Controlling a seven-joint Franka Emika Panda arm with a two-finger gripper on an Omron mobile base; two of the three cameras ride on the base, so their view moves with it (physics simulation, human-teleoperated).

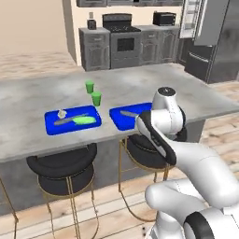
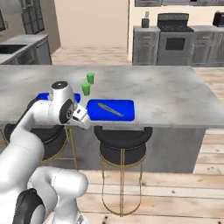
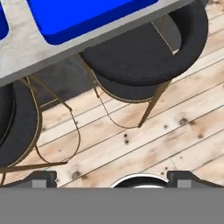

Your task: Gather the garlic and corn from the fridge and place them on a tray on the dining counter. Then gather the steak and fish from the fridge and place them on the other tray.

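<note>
Judging by the dining counter, we are well along: garlic and corn lie on the tray left of the green cups; the other tray holds a grey knife, no fish or steak. Our gripper hangs wide, empty, over the stools.

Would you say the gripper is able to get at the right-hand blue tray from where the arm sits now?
Probably yes: the tray lies at the counter's near edge, just ahead of the open gripper, which hangs empty above a stool; nothing stands between.
</note>
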